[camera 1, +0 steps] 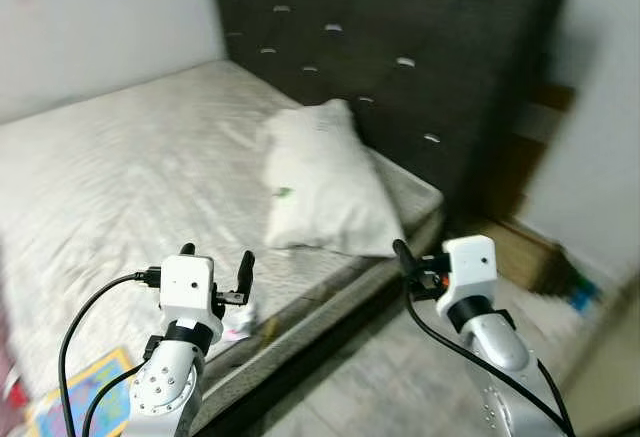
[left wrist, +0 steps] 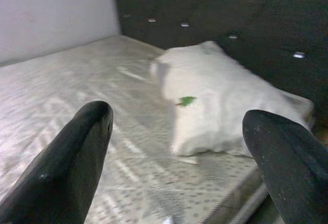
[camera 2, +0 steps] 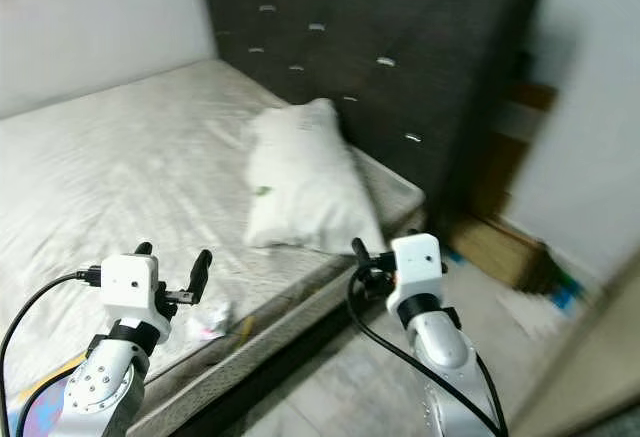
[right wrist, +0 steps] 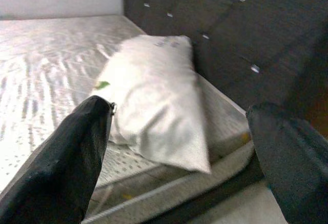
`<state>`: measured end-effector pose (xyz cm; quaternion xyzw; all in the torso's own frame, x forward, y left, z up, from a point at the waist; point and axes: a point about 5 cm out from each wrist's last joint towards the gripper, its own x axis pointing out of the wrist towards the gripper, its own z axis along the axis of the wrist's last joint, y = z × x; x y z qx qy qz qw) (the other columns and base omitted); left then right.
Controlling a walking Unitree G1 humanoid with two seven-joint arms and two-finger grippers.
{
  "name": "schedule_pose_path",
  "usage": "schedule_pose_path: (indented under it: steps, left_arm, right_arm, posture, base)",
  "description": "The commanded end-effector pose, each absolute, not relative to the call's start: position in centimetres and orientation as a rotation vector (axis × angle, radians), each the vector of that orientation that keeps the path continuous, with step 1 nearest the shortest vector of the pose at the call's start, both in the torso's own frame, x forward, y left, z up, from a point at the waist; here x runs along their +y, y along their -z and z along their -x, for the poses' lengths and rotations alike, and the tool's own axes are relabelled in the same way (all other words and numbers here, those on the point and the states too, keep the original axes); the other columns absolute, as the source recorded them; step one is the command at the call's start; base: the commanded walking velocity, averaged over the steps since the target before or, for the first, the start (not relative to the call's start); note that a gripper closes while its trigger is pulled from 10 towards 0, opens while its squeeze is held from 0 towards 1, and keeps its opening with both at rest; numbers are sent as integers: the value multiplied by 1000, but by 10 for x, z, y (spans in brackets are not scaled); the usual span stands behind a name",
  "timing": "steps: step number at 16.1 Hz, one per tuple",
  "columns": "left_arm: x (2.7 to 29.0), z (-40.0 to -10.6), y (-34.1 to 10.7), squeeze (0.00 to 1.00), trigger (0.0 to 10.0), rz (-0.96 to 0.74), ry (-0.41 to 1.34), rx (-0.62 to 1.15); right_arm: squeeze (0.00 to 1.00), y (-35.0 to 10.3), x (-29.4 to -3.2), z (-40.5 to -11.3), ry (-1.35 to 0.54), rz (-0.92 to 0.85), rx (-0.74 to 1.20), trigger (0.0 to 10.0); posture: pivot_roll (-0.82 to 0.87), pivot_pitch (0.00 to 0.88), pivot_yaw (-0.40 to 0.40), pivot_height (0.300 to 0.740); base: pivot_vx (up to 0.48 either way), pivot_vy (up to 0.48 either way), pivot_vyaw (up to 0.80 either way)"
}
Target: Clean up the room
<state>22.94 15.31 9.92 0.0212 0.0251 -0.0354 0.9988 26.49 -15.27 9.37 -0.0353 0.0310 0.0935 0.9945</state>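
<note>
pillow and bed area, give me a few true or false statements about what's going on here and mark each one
1. The white pillow lies on the mattress near the dark tufted headboard. True.
2. The left hand is shut on the pillow. False: its fingers are open and hold nothing, short of the pillow.
3. A small crumpled wrapper lies at the mattress edge, near the left hand. True.
4. The right hand rests on top of the pillow. False: it hangs over the floor beside the bed, fingers open in the right wrist view.
5. The pillow stands upright against the headboard. False: it lies flat.
6. A cardboard box sits on the floor beside the bed. True.
</note>
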Motion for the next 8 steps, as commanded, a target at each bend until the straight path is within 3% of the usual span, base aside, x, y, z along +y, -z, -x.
schedule_pose_path:
  steps: [1, 6, 8]
  left_arm:
    - [158, -229, -99, 0, 10000, -50, 60, 55]
    - [156, -229, -100, 0, 10000, -44, 75, 46]
    - [155, -229, -101, 0, 10000, -40, 82, 42]
  right_arm:
    - [0, -98, -144, -267, -212, 60, 45, 10000]
    - [0, -98, -142, -267, -225, 58, 44, 10000]
    - [0, -99, -142, -268, -230, 54, 42, 10000]
  posture:
    - [34, 0, -39, 740]
    - [34, 0, -39, 740]
    - [34, 0, -40, 740]
  base:
    - [0, 0, 800]
    - [0, 0, 800]
    - [0, 0, 0]
